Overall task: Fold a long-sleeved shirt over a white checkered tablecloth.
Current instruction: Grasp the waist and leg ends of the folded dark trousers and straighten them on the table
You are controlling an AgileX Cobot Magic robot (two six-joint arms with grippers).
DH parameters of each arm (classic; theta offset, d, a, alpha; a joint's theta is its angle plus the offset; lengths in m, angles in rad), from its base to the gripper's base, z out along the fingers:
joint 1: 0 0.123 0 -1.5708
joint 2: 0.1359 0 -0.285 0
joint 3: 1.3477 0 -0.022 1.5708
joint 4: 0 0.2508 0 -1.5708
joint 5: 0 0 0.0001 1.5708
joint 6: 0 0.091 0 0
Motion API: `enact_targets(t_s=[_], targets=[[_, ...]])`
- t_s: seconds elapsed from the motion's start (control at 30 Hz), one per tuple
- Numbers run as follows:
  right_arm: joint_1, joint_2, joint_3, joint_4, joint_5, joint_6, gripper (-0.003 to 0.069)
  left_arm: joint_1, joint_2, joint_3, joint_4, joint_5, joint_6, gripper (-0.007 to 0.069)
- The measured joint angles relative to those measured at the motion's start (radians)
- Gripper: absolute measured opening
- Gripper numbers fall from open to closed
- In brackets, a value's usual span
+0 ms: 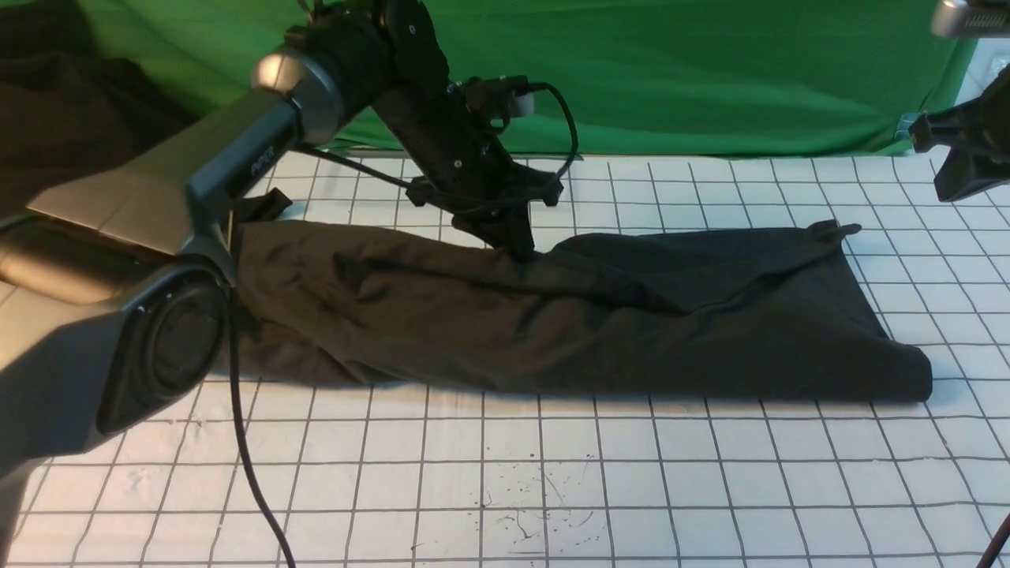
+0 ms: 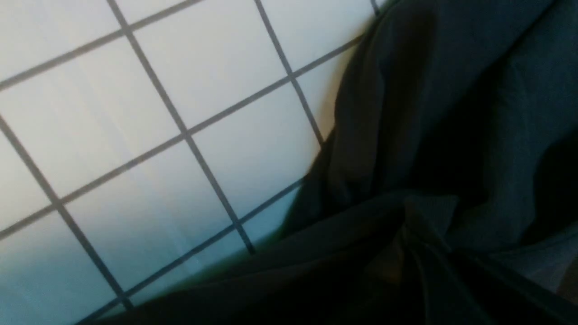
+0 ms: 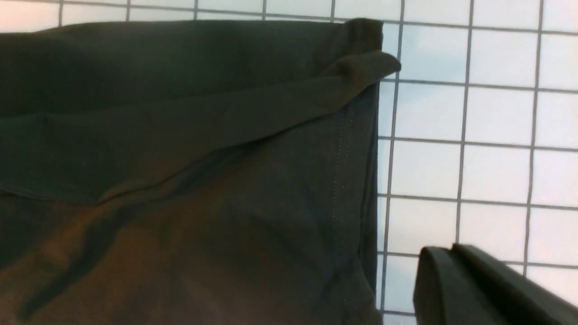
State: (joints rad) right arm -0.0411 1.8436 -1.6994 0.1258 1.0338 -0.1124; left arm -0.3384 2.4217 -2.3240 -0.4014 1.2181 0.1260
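The long-sleeved shirt [image 1: 584,315] lies folded into a long dark band, with the white checkered tablecloth [image 1: 631,489] spread beneath it. My left hand [image 1: 517,241] is down at the shirt's far edge, about midway along, clamped on a pinch of its fabric. My right hand [image 1: 966,170] hangs beyond the shirt's right end, above it, closed and empty.

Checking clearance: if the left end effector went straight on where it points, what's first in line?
The long-sleeved shirt: left end effector points down at its far edge, apparently touching it; white checkered tablecloth right underneath.
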Motion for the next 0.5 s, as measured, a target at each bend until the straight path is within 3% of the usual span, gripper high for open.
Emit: enact_targets(t_s=[0.23,0.5], targets=[[0.0,0.0,0.0,0.0,-0.007,0.0,0.0013,0.084,-0.021,-0.046,-0.031,-0.107,-0.099,0.003],[0.0,0.0,0.0,0.0,-0.007,0.0,0.0028,0.095,0.044,-0.047,0.004,-0.164,-0.154,0.0041]])
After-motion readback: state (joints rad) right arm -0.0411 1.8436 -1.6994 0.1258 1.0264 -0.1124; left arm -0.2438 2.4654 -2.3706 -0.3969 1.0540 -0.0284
